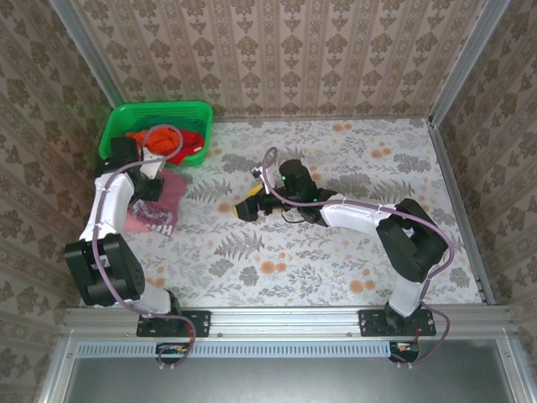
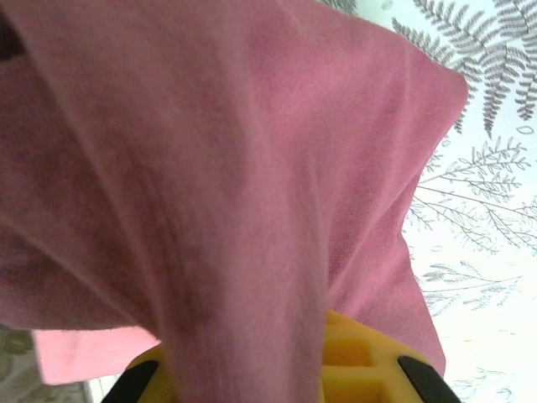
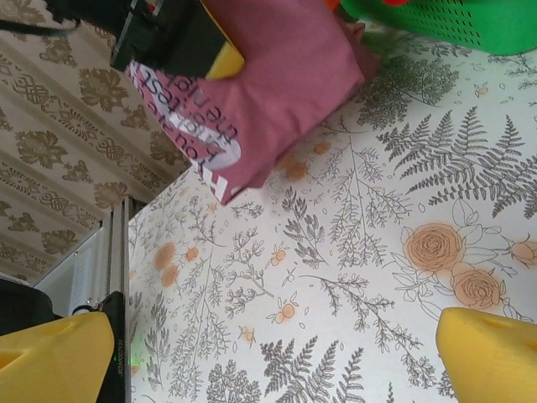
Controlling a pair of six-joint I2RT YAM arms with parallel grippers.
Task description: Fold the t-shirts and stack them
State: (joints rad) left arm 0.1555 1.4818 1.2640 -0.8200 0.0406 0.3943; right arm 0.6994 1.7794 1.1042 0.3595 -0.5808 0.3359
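Fern-print table [image 1: 336, 243], maroon t-shirt [image 2: 252, 168] apparently pinched in left tool [image 2: 277, 382]

A dusty pink t-shirt [image 2: 235, 168] hangs in soft folds close to the camera. At the bottom it narrows and goes down between the yellow fingers [image 2: 361, 357] of the left hand [image 2: 252, 374], which pinch it. On the right is the table [image 2: 487, 252], white with grey fern leaves. A lighter pink cloth [image 2: 84, 353] lies low on the left.
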